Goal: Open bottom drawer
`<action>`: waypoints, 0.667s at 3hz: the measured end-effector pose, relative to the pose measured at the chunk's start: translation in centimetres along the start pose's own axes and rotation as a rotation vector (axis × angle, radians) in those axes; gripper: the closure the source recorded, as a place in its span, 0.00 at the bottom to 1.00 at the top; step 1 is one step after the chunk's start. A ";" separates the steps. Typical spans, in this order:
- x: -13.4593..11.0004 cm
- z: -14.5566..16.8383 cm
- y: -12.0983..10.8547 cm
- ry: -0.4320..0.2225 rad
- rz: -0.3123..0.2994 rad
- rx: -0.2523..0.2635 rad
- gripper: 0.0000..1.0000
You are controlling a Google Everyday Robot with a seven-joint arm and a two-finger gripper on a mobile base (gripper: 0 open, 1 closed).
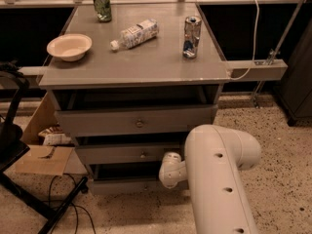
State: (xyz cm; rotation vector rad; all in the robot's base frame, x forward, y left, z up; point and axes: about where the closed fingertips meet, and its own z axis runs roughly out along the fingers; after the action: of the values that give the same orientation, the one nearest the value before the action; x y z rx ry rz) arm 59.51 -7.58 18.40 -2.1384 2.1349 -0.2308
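The grey cabinet (131, 67) has three drawers. The bottom drawer (122, 185) has the slimmest front; it stands a little way out, with a dark gap above it. Its knob is visible. My white arm (219, 179) comes in from the lower right. Its rounded wrist (169, 172) sits against the right part of the bottom drawer's front. My gripper is beyond that wrist at the drawer and is hidden by it. The middle drawer (112, 154) and the top drawer (97, 122) each show a small round knob and also stand slightly out.
On the cabinet top stand a bowl (69, 46), a green can (102, 5), a lying plastic bottle (135, 33) and a tall can (191, 37). Cardboard boxes (41, 157), a black stand (14, 145) and cables (63, 199) lie on the floor at the left.
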 end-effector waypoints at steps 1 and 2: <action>0.0 -0.4 -0.1 0.000 0.000 0.000 1.00; 0.6 -0.3 0.8 0.009 0.007 -0.022 1.00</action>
State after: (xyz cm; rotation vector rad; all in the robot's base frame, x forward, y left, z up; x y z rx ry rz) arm 58.62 -8.22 18.60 -2.1452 2.1598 -0.2168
